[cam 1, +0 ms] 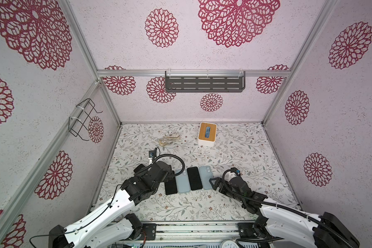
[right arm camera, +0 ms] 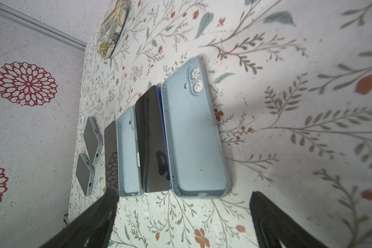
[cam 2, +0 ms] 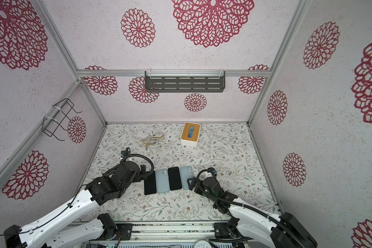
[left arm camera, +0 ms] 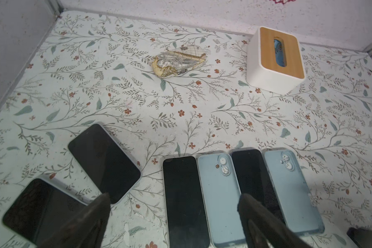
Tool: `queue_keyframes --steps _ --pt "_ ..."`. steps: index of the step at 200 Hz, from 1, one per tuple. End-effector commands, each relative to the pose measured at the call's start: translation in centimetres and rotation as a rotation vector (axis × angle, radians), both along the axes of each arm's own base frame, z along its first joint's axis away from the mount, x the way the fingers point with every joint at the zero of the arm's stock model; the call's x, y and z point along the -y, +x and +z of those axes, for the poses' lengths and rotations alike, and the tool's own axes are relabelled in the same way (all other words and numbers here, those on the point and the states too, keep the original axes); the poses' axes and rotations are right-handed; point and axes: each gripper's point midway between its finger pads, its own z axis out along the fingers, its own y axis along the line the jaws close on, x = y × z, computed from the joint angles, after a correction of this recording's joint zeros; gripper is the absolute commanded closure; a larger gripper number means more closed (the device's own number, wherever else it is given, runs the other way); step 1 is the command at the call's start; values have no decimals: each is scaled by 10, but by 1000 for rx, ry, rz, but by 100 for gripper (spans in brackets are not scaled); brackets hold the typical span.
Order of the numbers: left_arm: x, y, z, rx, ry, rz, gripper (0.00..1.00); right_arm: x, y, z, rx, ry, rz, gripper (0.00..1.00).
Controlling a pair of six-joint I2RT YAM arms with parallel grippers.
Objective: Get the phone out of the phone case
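We can read no text, brand, number or sign in any view. The phones (left arm camera: 185,199) lie with dark, blank screens, and the blue cases (left arm camera: 219,199) carry only specks. A white dial (cam 1: 228,244) at the near edge of both top views is too small to read. The print on the pouch (left arm camera: 178,62) is too blurred to make out.

You see your right gripper (right arm camera: 183,193) spread wide near one short end of the pale blue case (right arm camera: 197,133); a dark-screened phone (right arm camera: 151,139) lies touching that case's long side.
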Motion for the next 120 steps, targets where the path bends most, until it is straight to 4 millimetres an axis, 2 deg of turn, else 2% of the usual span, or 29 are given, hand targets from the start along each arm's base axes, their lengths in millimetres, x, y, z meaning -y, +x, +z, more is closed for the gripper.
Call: queue_keyframes --steps 1,26,51,77,99,120 --pt "-16 3 -5 -27 -113 92 3 23 -7 1 17 -171 22 1" --pt "-38 13 -17 -73 -184 181 3 17 -6 27 79 -186 83 1" --pt "-63 26 -37 -160 -208 281 3 8 -3 42 109 -182 127 1" --pt "-82 38 -61 -240 -254 363 3 -3 -1 49 126 -162 163 1" --pt "-86 50 -79 -282 -327 381 3 -13 2 52 140 -135 188 1" --pt "-97 55 -99 -338 -349 431 3 -27 3 55 149 -109 239 1"
